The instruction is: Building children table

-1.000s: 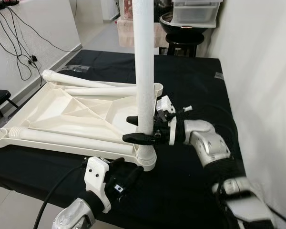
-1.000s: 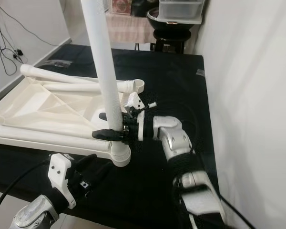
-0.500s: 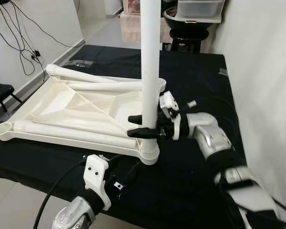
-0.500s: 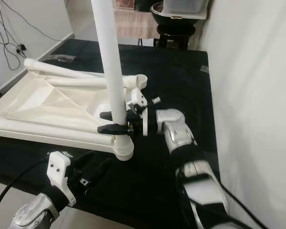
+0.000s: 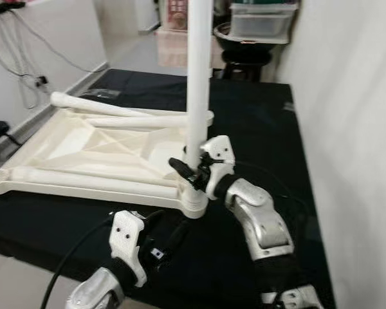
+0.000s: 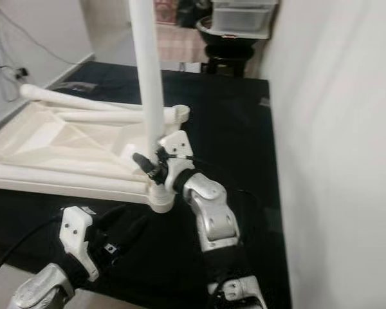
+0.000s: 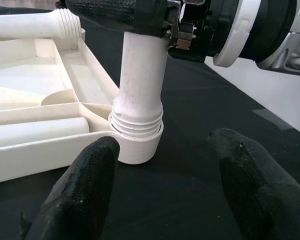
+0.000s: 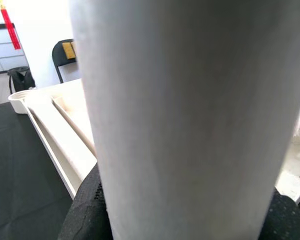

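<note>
The white table top (image 5: 83, 145) lies upside down on the black-covered table (image 5: 257, 129). One white table leg (image 5: 197, 84) stands upright in the near corner socket (image 5: 193, 205), its threads showing just above the socket (image 7: 137, 142). My right gripper (image 5: 192, 170) is shut on this leg low down, just above the socket; the leg (image 8: 190, 120) sits between its black fingers (image 8: 85, 210). My left gripper (image 7: 165, 165) is open, low at the table's front edge, pointing at the socket from a short way off and touching nothing.
Three more white legs (image 5: 103, 106) (image 5: 141, 121) (image 5: 83, 182) lie in the upturned top. A white wall (image 5: 354, 129) runs close along the right. A stool with a black bowl and a plastic box (image 5: 254, 26) stands behind the table. Cables hang at the left wall.
My right forearm has swung from the leg's right side round to its front, with the wrist turned, still holding the leg. The head camera shifted a little. The left gripper has stayed put.
</note>
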